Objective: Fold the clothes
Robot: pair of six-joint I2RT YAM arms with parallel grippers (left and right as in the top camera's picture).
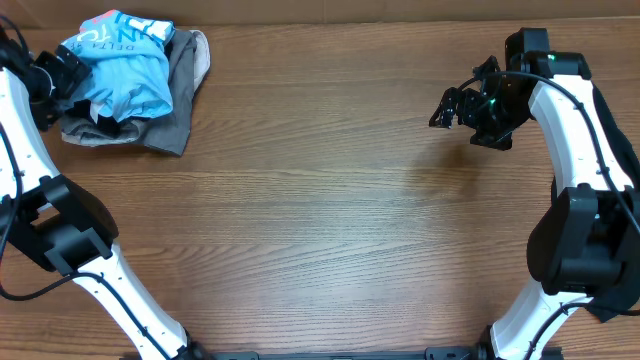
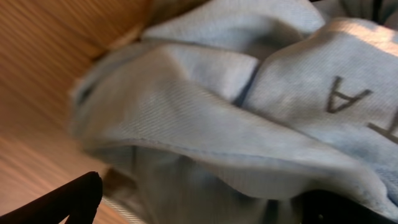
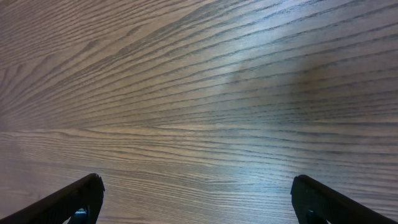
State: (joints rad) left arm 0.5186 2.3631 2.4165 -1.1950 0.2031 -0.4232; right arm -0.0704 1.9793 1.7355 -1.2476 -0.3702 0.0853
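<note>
Crumpled clothes [image 1: 122, 72] on table [image 1: 320, 200]

Overhead, the light is even and the picture sharp, with a faint shadow on the tabletop [image 1: 330, 200] at centre right. The left wrist view is blurred, the light blue T-shirt [image 2: 217, 112] smeared at left. The right wrist view shows a pale sheen at lower centre.

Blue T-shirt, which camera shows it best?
Overhead: most of the crumpled blue T-shirt shows, atop a grey garment. Left wrist sees only blurry close-up folds and a letter. Right wrist sees none, just wooden table.
</note>
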